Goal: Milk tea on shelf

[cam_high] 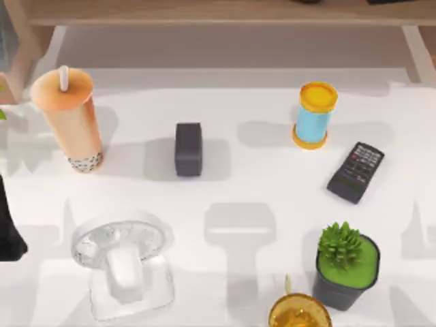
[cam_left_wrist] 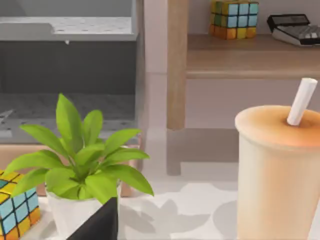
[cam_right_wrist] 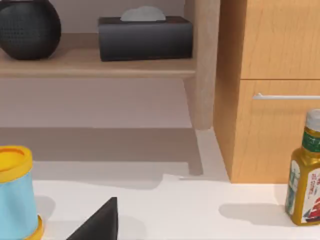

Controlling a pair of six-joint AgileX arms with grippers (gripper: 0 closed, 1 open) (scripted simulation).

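Top view: tall tapered peach-orange milk tea cup (cam_high: 70, 122) with white straw, upright near the far left corner of the white table (cam_high: 272, 197), nothing gripping it. Long light-brown wooden shelf (cam_high: 225, 11) along the far edge. Dark grey box (cam_high: 188, 148) mid-table, blue cylinder with yellow ends (cam_high: 314, 115) toward the far right, black remote control beside it, green potted succulent (cam_high: 346, 264) near the front right edge, white desk fan (cam_high: 122, 262) front left.

Left wrist view: milk tea cup close by (lid and straw visible), leafy green plant in white pot (cam_left_wrist: 82, 165), colourful puzzle cube (cam_left_wrist: 17, 207); finger spread impossible to tell.

Right wrist view: blue cylinder, yellow sauce bottle (cam_right_wrist: 305, 172), black tissue box (cam_right_wrist: 145, 37) on shelf; finger spread impossible to tell.
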